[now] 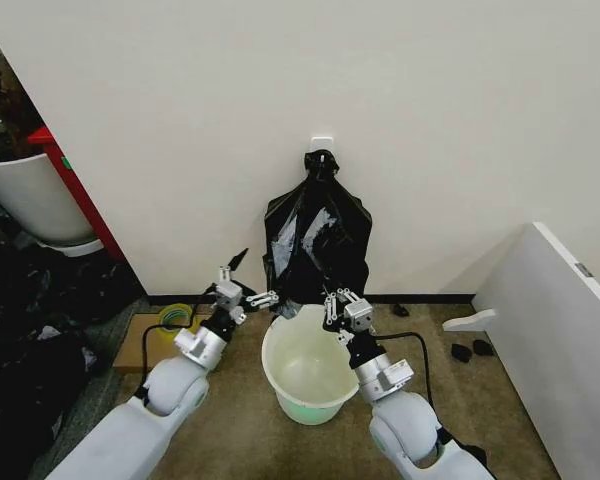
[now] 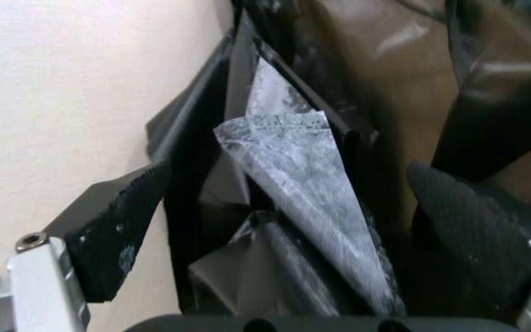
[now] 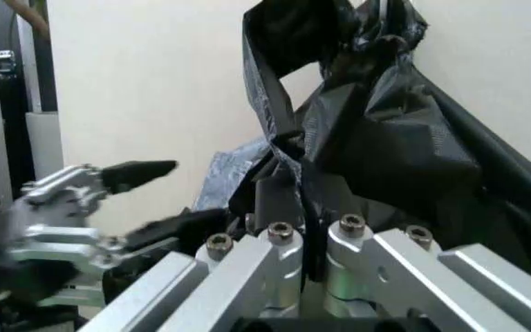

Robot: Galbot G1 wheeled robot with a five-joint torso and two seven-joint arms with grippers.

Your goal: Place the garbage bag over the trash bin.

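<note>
Garbage bag (image 1: 316, 235), black and crinkled, hangs from a hook (image 1: 321, 156) on the wall (image 1: 280, 90), directly behind and above the trash bin (image 1: 305, 372). The bin stands upright on the floor (image 1: 490, 400) below the bag, unlined. Left gripper (image 1: 263, 297), beside the bin's rim, has its fingers (image 2: 118, 228) spread with the bag's lower folds between them. Right gripper (image 1: 337, 306), over the bin's far rim, is clamped on the bag's lower edge.

The round cream-white plastic bucket's (image 1: 307, 372) mouth is open from above; a crinkly black plastic bag (image 1: 315, 240) on the wall crowds its far rim
</note>
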